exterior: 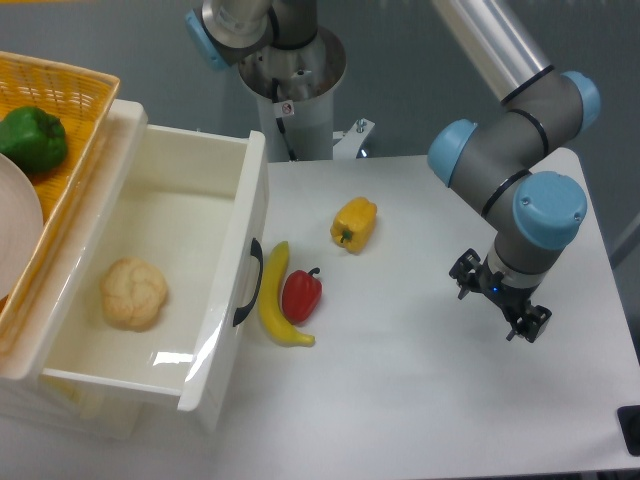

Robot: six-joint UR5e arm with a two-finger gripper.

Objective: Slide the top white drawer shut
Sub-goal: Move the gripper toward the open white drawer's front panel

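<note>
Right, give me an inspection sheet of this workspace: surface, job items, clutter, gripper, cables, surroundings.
Surface: white table, no spills seen.
Job item: top white drawer pulled far out; black handle faces the table; a bread roll lies inside.
Clutter: banana and red pepper lie on the table right in front of the drawer face, the banana close by the handle; yellow pepper further out.
Gripper: gripper hangs over the table's right side, far from the drawer, holding nothing; finger state unclear.
Cables: a thin dark cable runs down the arm's base column.
Surroundings: wicker basket on top of the cabinet holds a green pepper and a white plate.
</note>
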